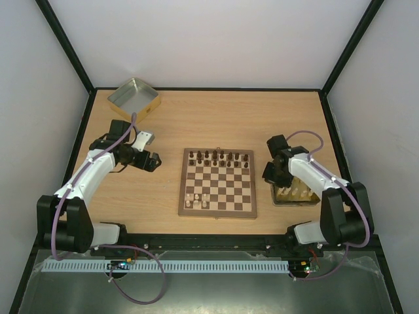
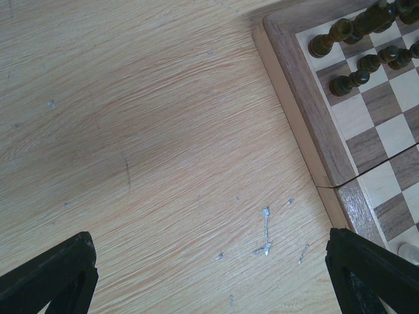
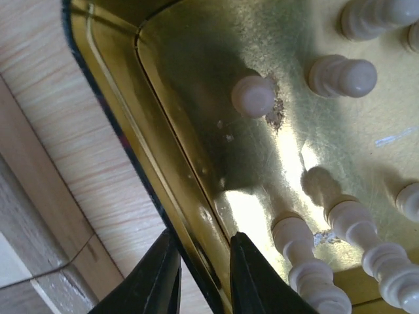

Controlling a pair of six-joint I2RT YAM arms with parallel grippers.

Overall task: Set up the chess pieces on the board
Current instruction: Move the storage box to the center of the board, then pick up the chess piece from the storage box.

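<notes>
Found dark pieces (image 1: pixel 218 157) ranked along far side of board (image 1: pixel 218 214), few pale pieces (image 1: pixel 197 198) near side, more waiting in tin (image 3: pixel 170 124) right of it. Saw left pincer (image 2: pixel 209 261) released; couldn't tell for right pincer (image 3: pixel 204 252).

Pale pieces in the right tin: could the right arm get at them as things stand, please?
Probably yes: the right gripper hangs at that tin's rim, the pale pieces lying uncovered beside it.

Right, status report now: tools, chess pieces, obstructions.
Left tool open, empty, beside the square wooden chessboard. Right tool astride the gold metal tin's wall, grip unclear. Pale cream chess pieces lie in that tin. Nothing blocks the board.
</notes>
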